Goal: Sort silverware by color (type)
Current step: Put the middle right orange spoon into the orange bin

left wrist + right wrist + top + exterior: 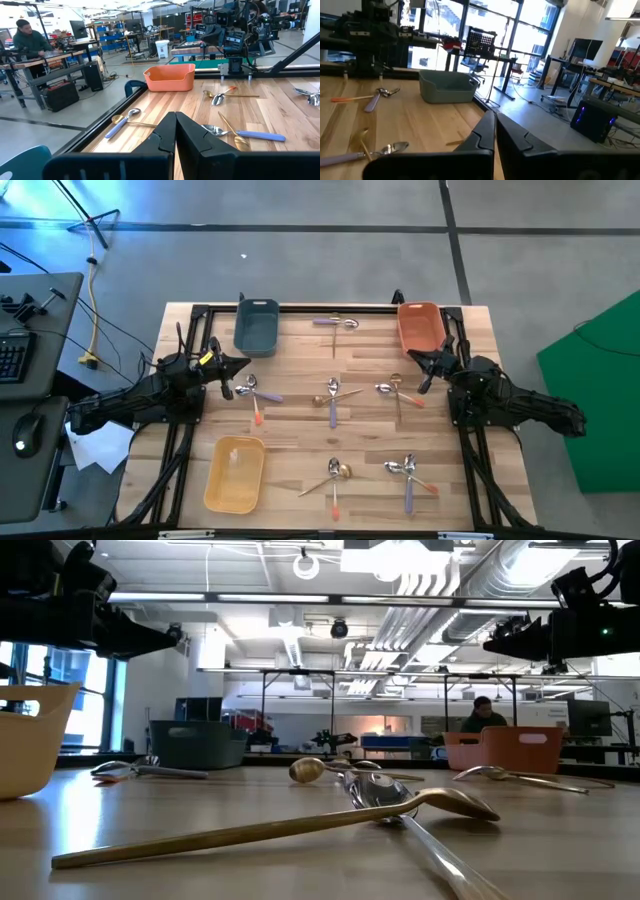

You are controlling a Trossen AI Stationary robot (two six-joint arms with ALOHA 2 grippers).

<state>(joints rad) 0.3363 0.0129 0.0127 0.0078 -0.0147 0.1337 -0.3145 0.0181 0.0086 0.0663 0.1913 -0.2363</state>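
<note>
Nearest the front edge of the wooden worktop [300, 415] sits a yellow bin [235, 472] at the left. To its right lie two heaps of silverware: a gold spoon crossed with an orange-handled piece [335, 477], and a purple-handled and an orange-handled piece [408, 475] lying together. In the low view the gold spoon [270, 827] stretches across the foreground, its bowl against a silver utensil.

Across the middle of the worktop three more clusters lie in a row: a purple-handled spoon with an orange-handled one [254, 394] just beside the left claw, a gold and purple pair crossed at the centre [333, 395], and a silver-headed, orange-handled spoon with a gold piece [394, 392] near the right claw.

The left claw [240, 367] hovers above the left side of the worktop, fingers [161, 137] clenched tight together with nothing between them and touching nothing. The right claw [417, 360] hangs over the right side, its fingers [485, 132] likewise pressed shut and empty, clear of the surface. The low view shows both arms well above the wood.

At the far edge stand a grey-blue bin [257, 326] on the left and an orange bin [421, 326] on the right, with one purple-handled spoon beside a gold piece [338, 325] between them. None of the silverware lies in any bin.

Beyond the worktop a person [30, 40] sits at a desk.
</note>
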